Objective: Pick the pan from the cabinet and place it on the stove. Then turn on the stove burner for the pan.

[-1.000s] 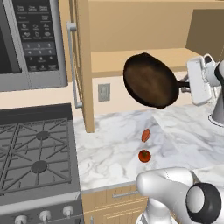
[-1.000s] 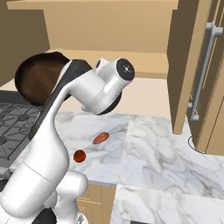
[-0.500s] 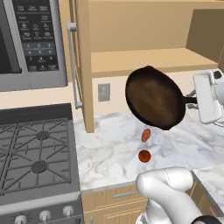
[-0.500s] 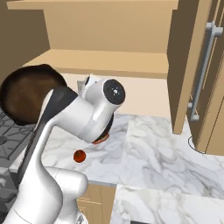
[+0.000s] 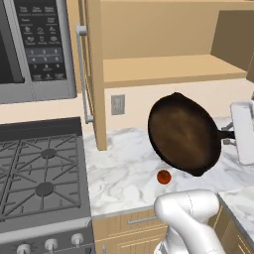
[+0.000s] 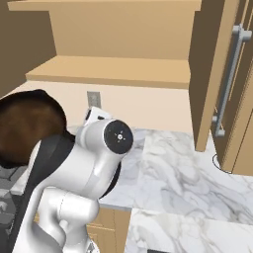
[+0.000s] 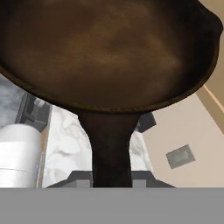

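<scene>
My claw point(image 7: 112, 181) is pinching the pan point(image 5: 183, 133) by its long handle; in the hand view the handle runs straight up out of the finger tips, bowl tipped up on edge ahead of them. From the left base view the pan hangs in the air over the marble counter point(image 5: 124, 173), out in front of the open cabinet point(image 5: 163, 69), with the handle reaching right toward my white hand.

What's just changed: a second ago the pan sat higher and further left, close under the cabinet shelf. Half a second ago it had dropped and edged right, and now it's lower again and a touch further from the stove point(image 5: 42, 171). From the right base view it has slid left, to that picture's left edge. So the pan is clear of the cabinet, the pick is done, and I'm into the carry.

It isn't at the stove yet. There's a stretch of counter between the pan and the grates, and a small red thing point(image 5: 163, 176) lies on the marble just under the rim. The pan is tilted steeply, so I reckon I'll need to level it before setting it down. The knobs point(image 5: 49, 244) along the stove front are for afterwards. The microwave point(image 5: 30, 49) hangs above the stove, so I want to come in low.
</scene>
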Robot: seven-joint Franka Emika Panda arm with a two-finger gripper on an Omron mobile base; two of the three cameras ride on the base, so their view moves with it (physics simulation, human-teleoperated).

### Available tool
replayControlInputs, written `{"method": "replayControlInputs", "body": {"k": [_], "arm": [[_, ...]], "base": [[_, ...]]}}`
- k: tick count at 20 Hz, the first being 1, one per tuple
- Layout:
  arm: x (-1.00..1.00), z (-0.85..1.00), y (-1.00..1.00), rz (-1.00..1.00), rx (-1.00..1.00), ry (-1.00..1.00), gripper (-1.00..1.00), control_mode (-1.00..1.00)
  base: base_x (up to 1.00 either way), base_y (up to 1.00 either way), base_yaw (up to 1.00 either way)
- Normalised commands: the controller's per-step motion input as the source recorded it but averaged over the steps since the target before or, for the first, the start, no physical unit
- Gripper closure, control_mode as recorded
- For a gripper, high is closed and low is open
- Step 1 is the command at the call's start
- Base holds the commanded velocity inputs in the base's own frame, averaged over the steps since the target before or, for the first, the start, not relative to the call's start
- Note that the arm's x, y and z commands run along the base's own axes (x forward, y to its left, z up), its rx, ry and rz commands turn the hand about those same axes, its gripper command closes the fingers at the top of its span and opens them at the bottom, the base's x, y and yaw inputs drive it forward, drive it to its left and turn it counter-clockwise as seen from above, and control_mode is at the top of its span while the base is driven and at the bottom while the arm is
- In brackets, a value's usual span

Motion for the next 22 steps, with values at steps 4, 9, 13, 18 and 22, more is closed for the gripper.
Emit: {"method": "replayControlInputs", "body": {"k": [4,9,13,18,22], "arm": [[-0.12,0.0,0.01,0.0,0.0,0.0,1.0,-1.0],[0.0,0.0,0.0,0.0,0.0,0.0,1.0,-1.0],[-0.05,0.0,0.0,0.0,0.0,0.0,1.0,-1.0],[-0.25,0.0,0.0,0.0,0.0,-0.01,1.0,1.0],[0.0,0.0,0.0,0.0,0.0,0.0,1.0,1.0]], "base": [[0.0,0.0,0.0],[0.0,0.0,0.0],[0.0,0.0,0.0],[-0.11,0.02,0.0],[-0.68,0.17,0.0]]}}
